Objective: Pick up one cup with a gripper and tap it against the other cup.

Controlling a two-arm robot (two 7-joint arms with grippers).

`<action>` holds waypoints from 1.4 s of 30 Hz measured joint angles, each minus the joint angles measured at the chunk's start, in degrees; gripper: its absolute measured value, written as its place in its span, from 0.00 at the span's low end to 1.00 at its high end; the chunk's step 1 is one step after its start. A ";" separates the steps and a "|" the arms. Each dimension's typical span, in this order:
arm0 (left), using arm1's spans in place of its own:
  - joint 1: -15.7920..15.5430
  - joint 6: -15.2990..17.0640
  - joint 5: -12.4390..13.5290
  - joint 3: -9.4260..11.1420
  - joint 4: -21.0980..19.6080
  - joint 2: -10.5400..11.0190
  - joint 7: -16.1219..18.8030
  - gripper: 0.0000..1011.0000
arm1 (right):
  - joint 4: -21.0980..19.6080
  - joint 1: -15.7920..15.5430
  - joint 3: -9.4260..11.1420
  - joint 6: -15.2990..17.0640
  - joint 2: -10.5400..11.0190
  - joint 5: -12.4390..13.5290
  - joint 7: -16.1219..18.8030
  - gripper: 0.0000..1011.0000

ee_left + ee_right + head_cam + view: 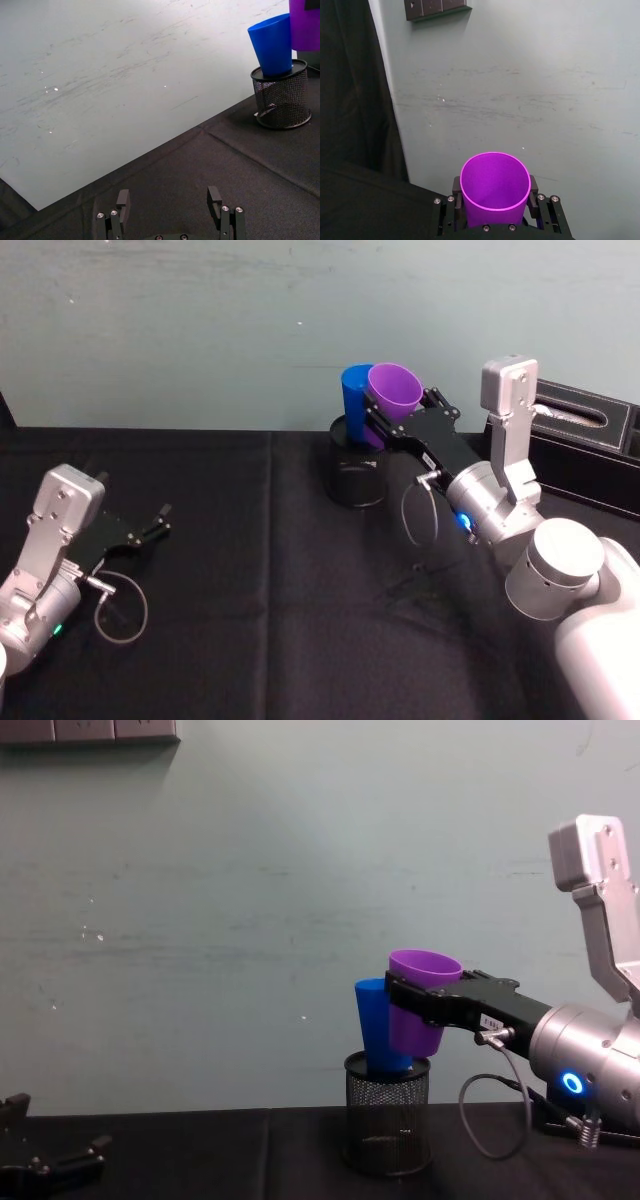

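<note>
My right gripper [385,425] is shut on the purple cup [393,390] and holds it upright in the air at the table's back middle. The black fingers [534,187] clamp the cup's [495,187] upper wall. The blue cup [353,390] stands tilted on top of a black wire-mesh pen holder [355,475]. The purple cup [420,1005] is right beside the blue cup [376,1025], on its right and slightly higher. I cannot tell whether they touch. My left gripper [160,520] rests low at the left, open [169,197], with nothing in it.
A black box [580,425] stands at the back right behind my right arm. The table is covered in black cloth [250,570] and ends at a pale green wall [200,330] close behind the pen holder [282,97].
</note>
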 joint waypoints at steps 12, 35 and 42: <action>0.00 0.00 0.00 0.00 0.00 0.00 0.00 1.00 | -5.21 -3.25 0.12 2.38 1.75 0.25 -0.21 0.72; 0.00 0.00 0.00 0.00 0.00 0.00 0.00 1.00 | -15.12 -8.95 -0.05 7.38 5.27 1.11 -0.70 0.72; 0.00 0.00 0.00 0.00 0.00 0.00 0.00 1.00 | -14.95 -8.81 -0.05 7.34 5.17 1.08 -0.72 0.72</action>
